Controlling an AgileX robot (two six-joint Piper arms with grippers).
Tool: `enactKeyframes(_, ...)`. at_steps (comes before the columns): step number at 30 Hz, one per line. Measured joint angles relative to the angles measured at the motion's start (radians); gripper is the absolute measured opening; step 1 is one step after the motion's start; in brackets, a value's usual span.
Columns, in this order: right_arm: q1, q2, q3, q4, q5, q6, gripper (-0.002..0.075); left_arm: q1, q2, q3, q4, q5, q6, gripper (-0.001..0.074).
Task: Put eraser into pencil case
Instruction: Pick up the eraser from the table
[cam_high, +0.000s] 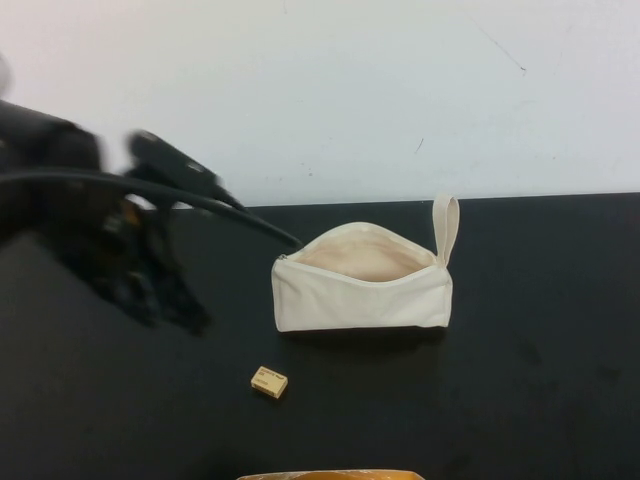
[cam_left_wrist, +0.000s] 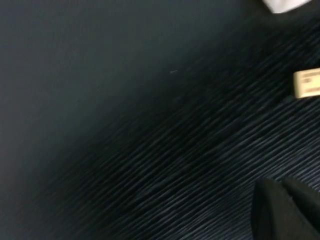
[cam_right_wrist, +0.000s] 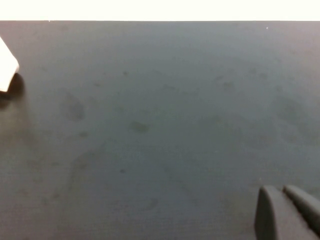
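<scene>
On the dark surface (cam_high: 520, 380): eraser (cam_high: 269, 381) right of left gripper (cam_high: 150, 285), nearer arm | long axis crosswise | pencil case (cam_high: 362, 280) beyond | right gripper unseen | grip state: closed, empty.

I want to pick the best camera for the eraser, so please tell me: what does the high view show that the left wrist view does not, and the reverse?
Only the high view shows the whole pencil case, unzipped and standing on the black table, and the blurred left end effector above the table's left side. The right end effector is out of frame.

Only the left wrist view shows the eraser close, with a dark finger at the frame edge.

Both show the eraser, lying on the table apart from the case.
</scene>
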Motion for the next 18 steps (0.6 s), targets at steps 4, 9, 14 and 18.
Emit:
enactKeyframes(4,0.0,0.0,0.0,0.0,0.0,0.0,-0.0001,-0.063,0.091,-0.009,-0.009,-0.016,-0.04,0.0106)
enactKeyframes(9,0.0,0.0,0.0,0.0,0.0,0.0,-0.0001,-0.083,0.192,-0.009,-0.075,-0.045,-0.072,0.0428)
enactKeyframes(14,0.0,0.0,0.0,-0.001,0.0,0.0,-0.0001,-0.083,0.271,-0.009,-0.129,-0.111,-0.078,0.0582)
enactKeyframes(18,0.0,0.0,0.0,-0.001,0.0,0.0,-0.0001,-0.087,0.318,-0.01,-0.145,-0.18,-0.08,0.0569)
